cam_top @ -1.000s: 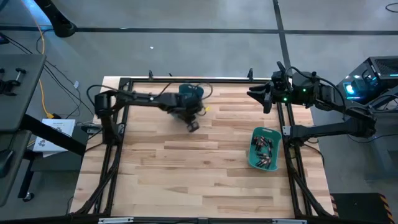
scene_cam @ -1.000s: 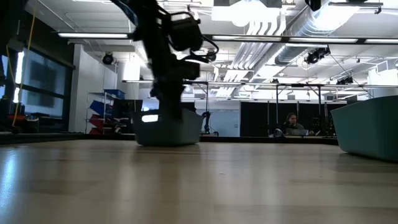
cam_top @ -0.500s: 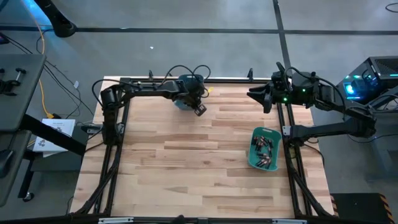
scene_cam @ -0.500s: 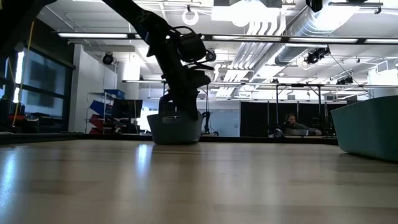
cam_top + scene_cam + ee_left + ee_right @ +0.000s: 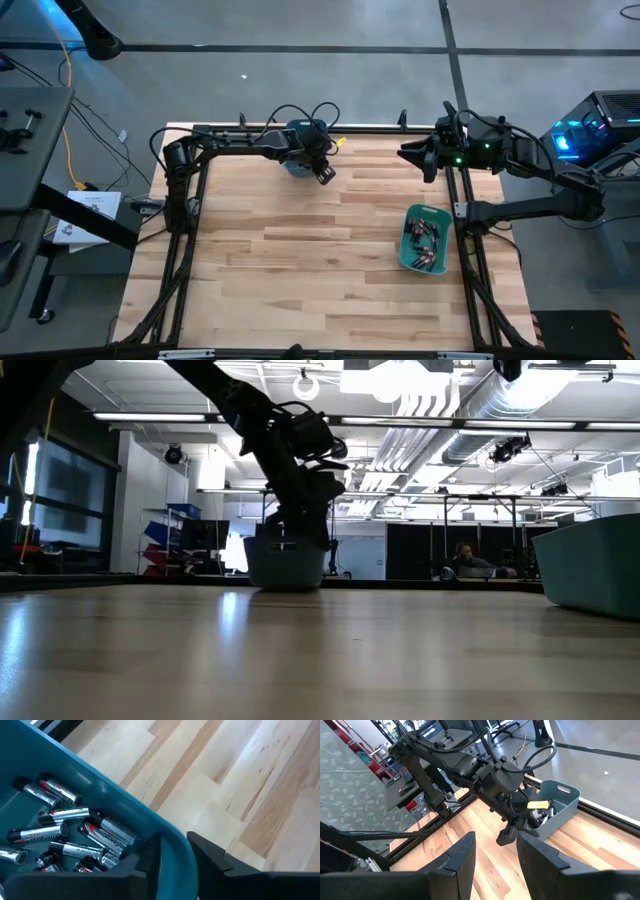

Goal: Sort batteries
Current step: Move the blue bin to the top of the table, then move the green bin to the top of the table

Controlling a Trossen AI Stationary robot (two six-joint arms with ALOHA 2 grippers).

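A teal bin [image 5: 296,163] stands on its base near the table's far edge. It holds silvery-grey batteries [image 5: 75,830] with red labels. My left gripper [image 5: 322,172] is at this bin's near right corner, part open over its rim [image 5: 174,842]. The low view shows it above the bin [image 5: 285,565]. A second teal bin [image 5: 424,240] sits at the right edge with dark, copper-ended batteries [image 5: 428,232] lying inside. My right gripper [image 5: 497,865] hovers open off the table's far right corner [image 5: 425,155], touching nothing. My left gripper straddles the far bin's rim [image 5: 172,837] at its near right corner. One finger [image 5: 150,851] is inside the bin and the other [image 5: 210,854] is outside against the wall. The fingers come down from above, slanting. The bin stands level on the table [image 5: 285,586].
Bare wooden tabletop [image 5: 300,260] fills the middle and near side. A black frame rail [image 5: 300,128] runs along the far edge just behind the bin, with side rails at left and right. A person sits far off in the room [image 5: 467,557].
My left gripper has travelled from the open tabletop toward the far edge as the arm folded back. It has come onto the far bin's near right corner. In the last half second it has hardly moved.
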